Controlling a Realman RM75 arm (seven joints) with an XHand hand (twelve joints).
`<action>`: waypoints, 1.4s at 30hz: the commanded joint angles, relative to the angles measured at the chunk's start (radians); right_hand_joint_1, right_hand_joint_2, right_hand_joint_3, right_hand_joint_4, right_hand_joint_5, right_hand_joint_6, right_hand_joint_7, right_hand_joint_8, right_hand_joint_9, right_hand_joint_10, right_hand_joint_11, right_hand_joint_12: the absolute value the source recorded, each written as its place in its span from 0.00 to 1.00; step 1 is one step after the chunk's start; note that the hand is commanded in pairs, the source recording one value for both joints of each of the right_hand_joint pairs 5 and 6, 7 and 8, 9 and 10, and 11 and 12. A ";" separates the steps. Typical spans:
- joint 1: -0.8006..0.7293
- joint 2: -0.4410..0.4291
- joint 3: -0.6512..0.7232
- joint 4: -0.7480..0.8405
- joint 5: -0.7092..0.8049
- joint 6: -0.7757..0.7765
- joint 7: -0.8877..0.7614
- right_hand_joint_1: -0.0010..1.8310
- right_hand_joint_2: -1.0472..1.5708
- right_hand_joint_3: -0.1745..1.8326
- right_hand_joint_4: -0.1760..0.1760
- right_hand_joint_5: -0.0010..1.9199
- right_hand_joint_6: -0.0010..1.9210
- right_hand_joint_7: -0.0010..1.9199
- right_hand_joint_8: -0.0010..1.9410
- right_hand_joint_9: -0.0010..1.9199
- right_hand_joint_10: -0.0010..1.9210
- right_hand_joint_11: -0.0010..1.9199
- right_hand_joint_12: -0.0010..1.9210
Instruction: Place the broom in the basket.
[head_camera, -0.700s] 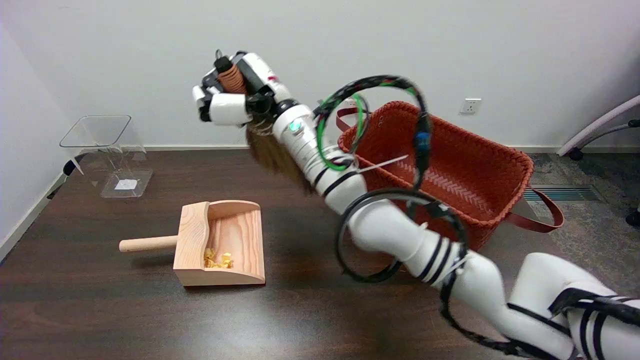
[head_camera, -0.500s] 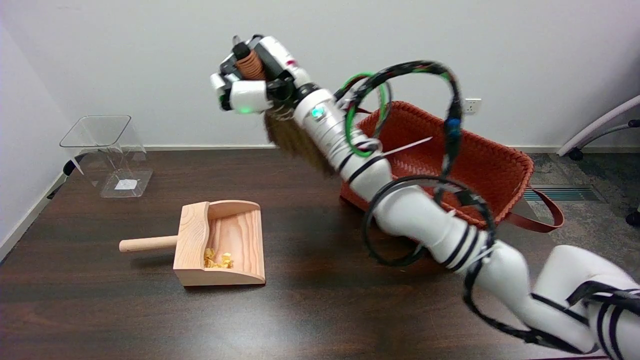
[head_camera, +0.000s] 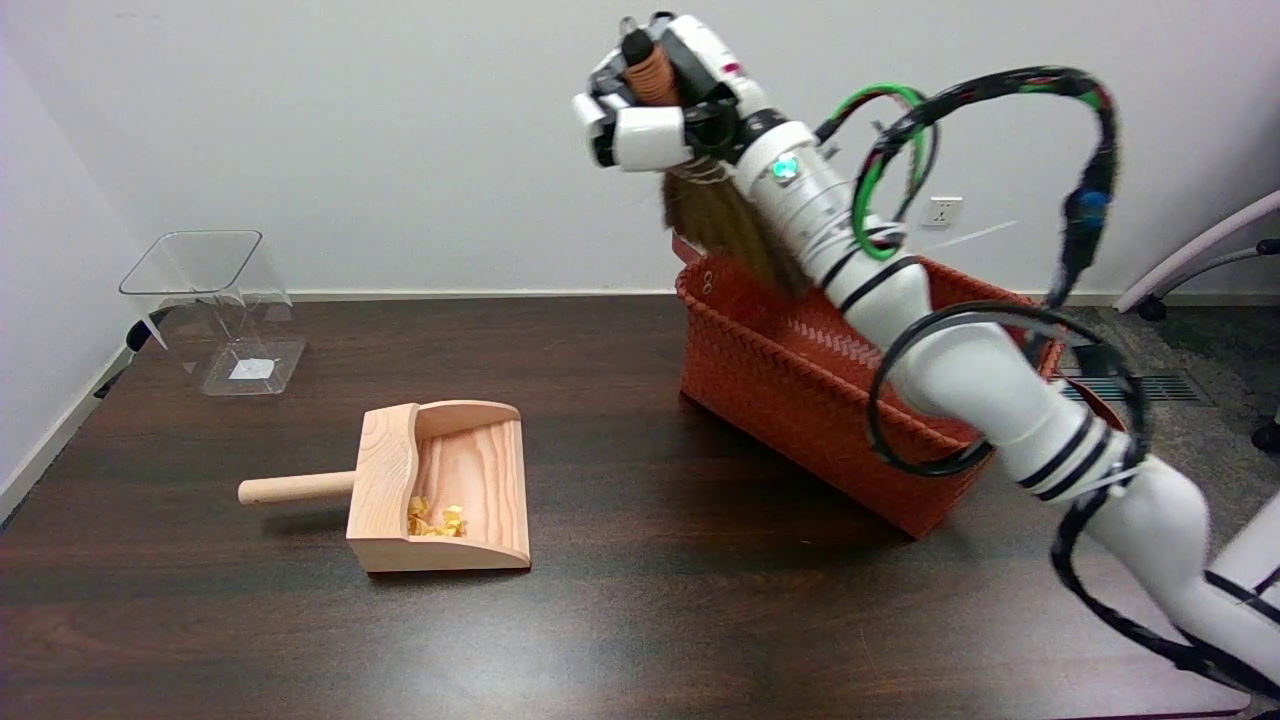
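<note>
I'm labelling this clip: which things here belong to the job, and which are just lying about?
Job:
- broom, bristles hanging down
- right hand, holding the broom's handle
- basket

Lying about:
- wooden dustpan with yellow scraps
- clear container

1 broom (head_camera: 722, 222), brown bristles hanging, near top centre. 1 woven red basket (head_camera: 790, 390) on the right. 1 wooden dustpan (head_camera: 440, 490) near left of centre, 1 small heap of yellow scraps (head_camera: 436, 518) inside. 1 clear plastic bin (head_camera: 215, 305) at far left. 1 dark table (head_camera: 620, 620). 1 wall socket (head_camera: 941, 212) far right. 1 right hand (head_camera: 665, 105) and 1 white arm (head_camera: 960, 375) in view.
</note>
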 joint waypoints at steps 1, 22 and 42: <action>-0.125 0.231 0.194 -0.022 0.082 -0.054 0.026 0.59 0.67 0.70 0.50 1.00 1.00 1.00 0.99 1.00 1.00 1.00 1.00; -0.173 0.232 0.138 0.184 0.177 -0.031 0.240 0.59 0.56 0.80 0.50 1.00 1.00 1.00 0.99 1.00 1.00 1.00 1.00; -0.172 0.146 0.048 0.242 0.130 0.044 0.278 0.59 0.48 0.87 0.50 1.00 1.00 1.00 0.99 1.00 1.00 1.00 1.00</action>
